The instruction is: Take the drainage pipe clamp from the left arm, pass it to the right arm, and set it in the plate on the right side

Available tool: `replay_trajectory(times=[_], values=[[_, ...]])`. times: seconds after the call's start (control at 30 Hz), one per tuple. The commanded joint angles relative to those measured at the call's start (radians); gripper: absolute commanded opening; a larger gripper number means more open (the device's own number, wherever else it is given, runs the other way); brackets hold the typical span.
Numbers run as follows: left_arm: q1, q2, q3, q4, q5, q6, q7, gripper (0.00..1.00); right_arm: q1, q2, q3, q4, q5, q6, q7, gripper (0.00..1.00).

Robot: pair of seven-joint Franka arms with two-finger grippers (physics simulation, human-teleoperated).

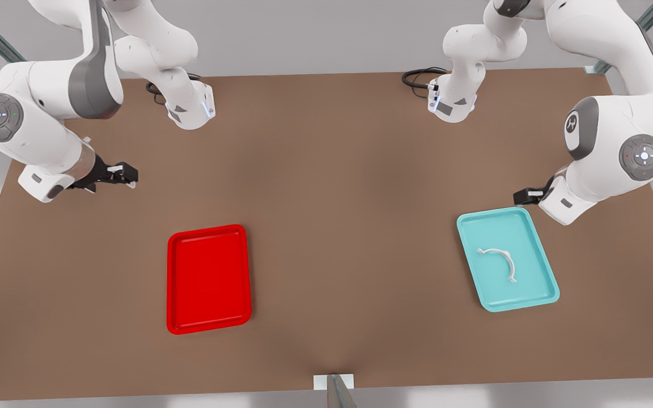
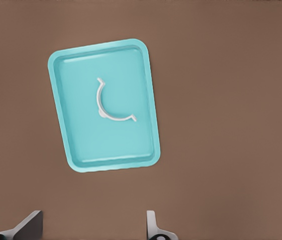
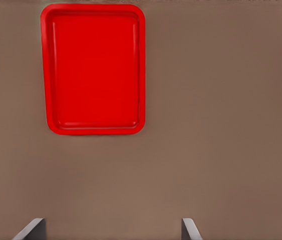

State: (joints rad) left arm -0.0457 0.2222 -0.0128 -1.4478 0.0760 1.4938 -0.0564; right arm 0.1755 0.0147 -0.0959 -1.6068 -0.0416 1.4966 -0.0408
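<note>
One thin white half-ring drainage pipe clamp (image 1: 499,261)

A: Where's the drainage pipe clamp (image 1: 499,260)?
B: Lying in the teal tray (image 1: 542,283), front view's right. Left gripper (image 1: 525,196) hovers just beside that tray's far edge.
A: And the plate (image 1: 173,283)?
B: Red, on the table (image 1: 326,170), front view's left. Right gripper (image 1: 125,174) hangs well apart from it, fingers empty.
</note>
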Motion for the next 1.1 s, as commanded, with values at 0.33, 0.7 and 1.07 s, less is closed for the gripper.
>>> replay_trajectory(times=[0.33, 0.7, 1.07], values=[[0.107, 0.517, 0.085, 0.0, -0.143, 0.611, 0.262, 1.0, -0.047, 0.007, -0.007, -0.007, -0.008, 0.03, -0.051, 1.0], [0.124, 0.612, 0.085, -0.074, -0.145, 0.787, 0.435, 1.0, -0.045, 0.017, -0.005, -0.008, -0.008, 0.03, -0.051, 1.0], [0.122, 0.562, 0.085, -0.157, -0.148, 0.899, 0.428, 0.62, -0.045, 0.025, -0.005, -0.01, -0.004, 0.033, -0.051, 1.0]])
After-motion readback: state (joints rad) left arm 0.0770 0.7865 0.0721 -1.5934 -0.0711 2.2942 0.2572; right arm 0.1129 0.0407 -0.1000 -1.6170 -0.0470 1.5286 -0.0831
